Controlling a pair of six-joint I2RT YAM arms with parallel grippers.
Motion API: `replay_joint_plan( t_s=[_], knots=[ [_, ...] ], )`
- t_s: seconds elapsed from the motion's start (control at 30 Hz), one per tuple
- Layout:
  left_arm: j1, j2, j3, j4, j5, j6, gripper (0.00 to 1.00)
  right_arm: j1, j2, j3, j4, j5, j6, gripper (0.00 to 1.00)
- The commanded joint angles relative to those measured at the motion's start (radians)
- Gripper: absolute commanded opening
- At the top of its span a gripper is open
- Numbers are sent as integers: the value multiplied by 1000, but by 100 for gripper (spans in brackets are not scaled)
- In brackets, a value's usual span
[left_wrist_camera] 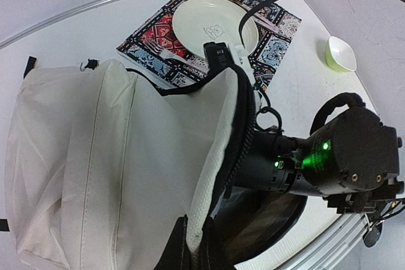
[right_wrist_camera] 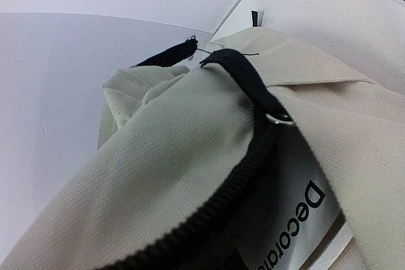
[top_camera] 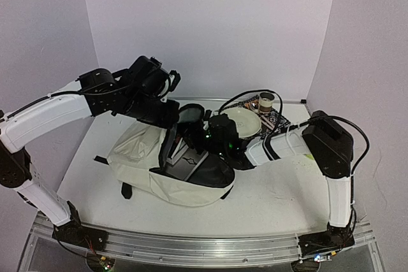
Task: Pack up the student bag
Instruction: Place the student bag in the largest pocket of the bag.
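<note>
White surface [top_camera: 274, 189] from above: the bag [top_camera: 146, 151] lies slumped, mouth open. Left wrist: left claw [left_wrist_camera: 190, 254] clamped on the bag's rim. Right wrist: right claw hidden inside, grip untellable, by a printed sheet [right_wrist_camera: 304, 213] — loading, probably; next needs a clean withdrawal.

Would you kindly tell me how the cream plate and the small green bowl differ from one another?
The plate is wide, flat and cream with a small printed motif. The bowl is smaller, deeper and lime green outside, white inside. The plate lies on the patterned placemat, while the bowl sits off it on the bare table. Both are upright and look empty.
</note>
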Motion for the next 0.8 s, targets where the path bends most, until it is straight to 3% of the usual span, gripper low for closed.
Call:
replay_joint_plan(
  t_s=[0.0, 0.1, 0.43, 0.57, 0.77],
  knots=[
    [-6, -89, -41, 111, -8, -32, 0, 25, 13, 79, -15, 45, -106, 14],
    [-5, -121, -91, 114, -37, -45, 0, 25, -26, 35, -37, 3, -142, 37],
    [-5, -160, -188, 141, -48, -69, 0, 19, -287, -166, -247, -111, -406, 86],
    [-4, -149, -203, 149, -29, -57, 0, 11, -405, -188, -471, -142, -522, 97],
    [-6, -140, -278, 165, 105, -5, 3, -14, -583, -192, -826, -48, -738, 97]
  ],
)
